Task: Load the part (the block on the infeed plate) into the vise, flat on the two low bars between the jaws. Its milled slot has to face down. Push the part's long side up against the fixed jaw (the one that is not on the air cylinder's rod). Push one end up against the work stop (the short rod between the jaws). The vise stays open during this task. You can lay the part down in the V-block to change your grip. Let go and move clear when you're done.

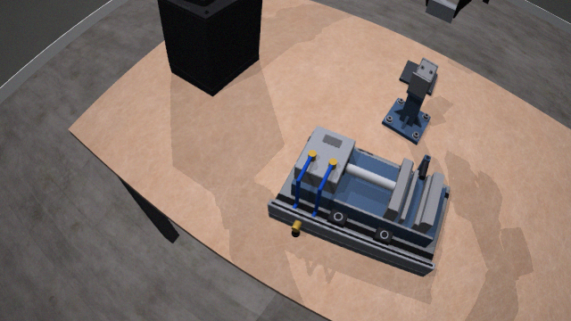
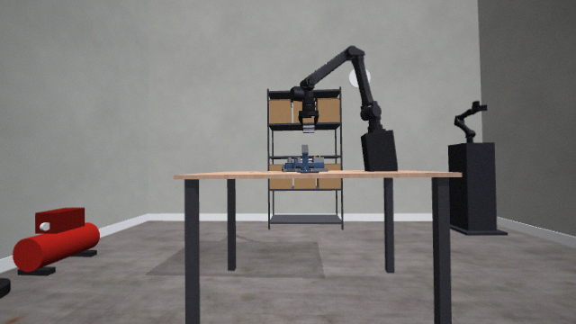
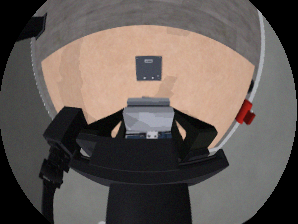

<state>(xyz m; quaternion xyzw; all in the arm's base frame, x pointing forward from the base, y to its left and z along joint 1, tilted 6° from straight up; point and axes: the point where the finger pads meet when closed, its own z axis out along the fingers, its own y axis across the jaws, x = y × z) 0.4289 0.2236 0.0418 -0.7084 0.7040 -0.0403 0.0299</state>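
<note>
The part point(image 1: 439, 11) point(image 2: 309, 129) point(image 3: 148, 119) is a grey block held crosswise in my gripper point(image 2: 308, 122) point(image 3: 148, 110), which is shut on it high above the table. I cannot tell which way its milled slot faces. The vise stands open in the top view, with the moving jaw point(image 1: 400, 189) on the cylinder rod point(image 1: 370, 176) and the fixed jaw point(image 1: 432, 202) at the right. The low bars point(image 1: 409, 197) lie between them. The work stop point(image 1: 424, 168) is at the jaws' far end. The V-block point(image 1: 426, 68) point(image 2: 305, 148) point(image 3: 152, 135) tops a blue stand; its notch is hidden.
The dark infeed plate point(image 1: 409, 72) point(image 3: 149, 72) lies beyond the V-block stand and bears no part. The air cylinder housing point(image 1: 332, 141) with blue hoses stands at the vise's left. The black robot pedestal point(image 1: 214, 45) point(image 2: 379, 150) stands farther left in the top view.
</note>
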